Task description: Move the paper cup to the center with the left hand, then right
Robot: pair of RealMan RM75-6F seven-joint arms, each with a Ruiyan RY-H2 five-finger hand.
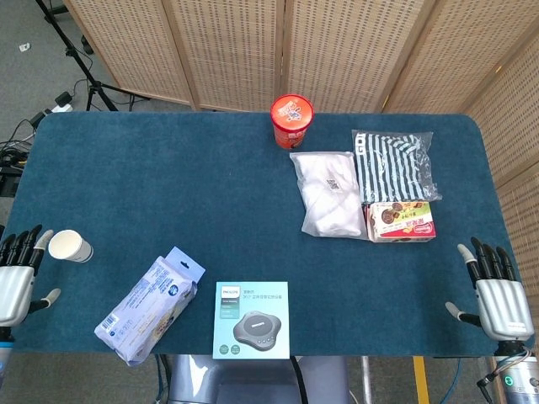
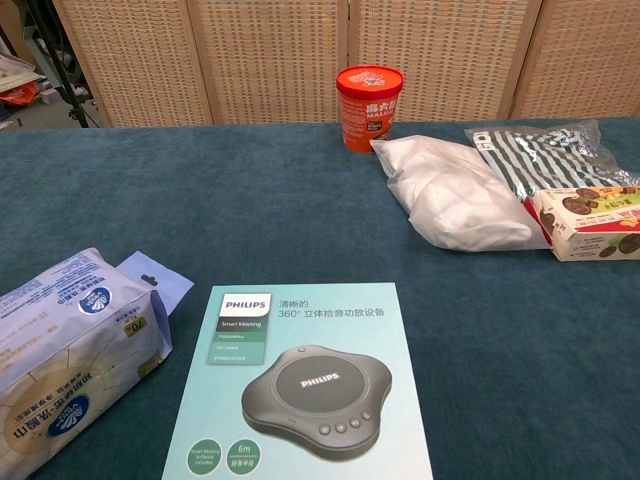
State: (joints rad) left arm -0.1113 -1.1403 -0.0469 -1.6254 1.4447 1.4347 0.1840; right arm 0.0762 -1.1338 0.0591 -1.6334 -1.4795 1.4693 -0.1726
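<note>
A small white paper cup (image 1: 70,246) stands upright near the left edge of the blue table (image 1: 210,194) in the head view. My left hand (image 1: 14,278) hovers just left of and below the cup, fingers spread, holding nothing and not touching it. At the table's near right corner my right hand (image 1: 497,295) is spread flat and empty. The chest view shows neither hand nor the cup.
A blue tissue pack (image 1: 150,305) lies near the front left, a Philips speaker box (image 1: 251,320) at front centre. A red tub (image 1: 291,120) stands at the back. A white bag (image 1: 328,194), striped bag (image 1: 394,164) and cookie box (image 1: 402,220) lie on the right.
</note>
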